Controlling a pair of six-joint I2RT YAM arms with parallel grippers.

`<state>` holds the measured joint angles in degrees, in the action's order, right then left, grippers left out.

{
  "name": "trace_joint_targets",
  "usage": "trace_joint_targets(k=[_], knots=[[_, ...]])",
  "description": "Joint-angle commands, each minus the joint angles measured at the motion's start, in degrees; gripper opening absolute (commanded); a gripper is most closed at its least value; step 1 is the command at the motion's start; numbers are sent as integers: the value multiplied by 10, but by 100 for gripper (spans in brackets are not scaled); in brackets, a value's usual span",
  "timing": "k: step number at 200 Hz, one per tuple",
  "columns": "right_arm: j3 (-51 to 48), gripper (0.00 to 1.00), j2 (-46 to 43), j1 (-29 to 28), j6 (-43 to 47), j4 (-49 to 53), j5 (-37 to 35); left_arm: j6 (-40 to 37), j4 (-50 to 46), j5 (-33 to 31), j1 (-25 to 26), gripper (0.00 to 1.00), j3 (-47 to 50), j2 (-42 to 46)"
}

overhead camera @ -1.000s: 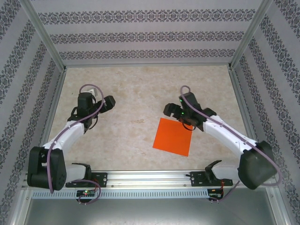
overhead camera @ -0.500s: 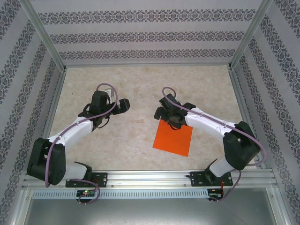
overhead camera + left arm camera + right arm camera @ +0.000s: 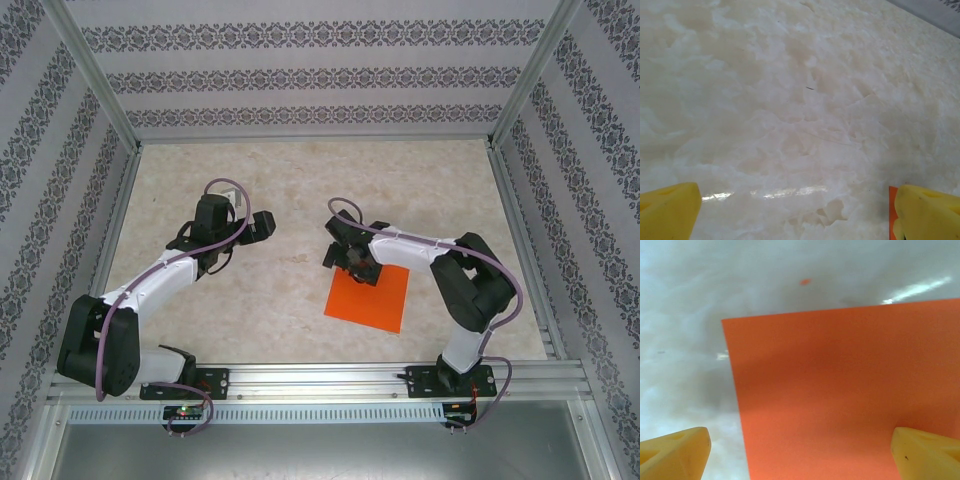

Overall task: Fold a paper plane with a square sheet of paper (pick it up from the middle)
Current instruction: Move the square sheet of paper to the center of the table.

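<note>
Right wrist cam: my right gripper (image 3: 800,452) gapes empty over thin bright-orange square paper sheet (image 3: 840,385), prob. for pickup. My left gripper (image 3: 795,212) is open, empty too.

Lab booth: aluminium frame (image 3: 91,75), patterned walls (image 3: 310,75)

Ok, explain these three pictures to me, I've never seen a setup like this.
Two white robot arms stand at a marbled table's near edge. The overhead picture looks down on both; the other two come from cameras on each wrist, where the yellow wedges are that tool's own fingers. A flat orange square sheet of paper lies on the table. The right tool hangs open over its far left corner; the left tool is open above bare table. Nothing is held.
</note>
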<state>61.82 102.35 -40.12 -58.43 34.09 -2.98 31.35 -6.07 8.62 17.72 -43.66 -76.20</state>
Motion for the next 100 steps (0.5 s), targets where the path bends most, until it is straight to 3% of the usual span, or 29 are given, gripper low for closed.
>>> trace_joint_targets(k=[1,39,70,100], knots=[[35,93,37,-18,12,-17,23,-24,-24,-44,4,100,-7,5],[97,92,85,-40,77,-16,47,-28,-64,-90,3,100,0,31],[157,90,113,-51,142,-3,62,-42,-88,-89,4,100,-2,43],[200,86,92,-51,166,53,23,-26,-73,-87,4,100,11,59]])
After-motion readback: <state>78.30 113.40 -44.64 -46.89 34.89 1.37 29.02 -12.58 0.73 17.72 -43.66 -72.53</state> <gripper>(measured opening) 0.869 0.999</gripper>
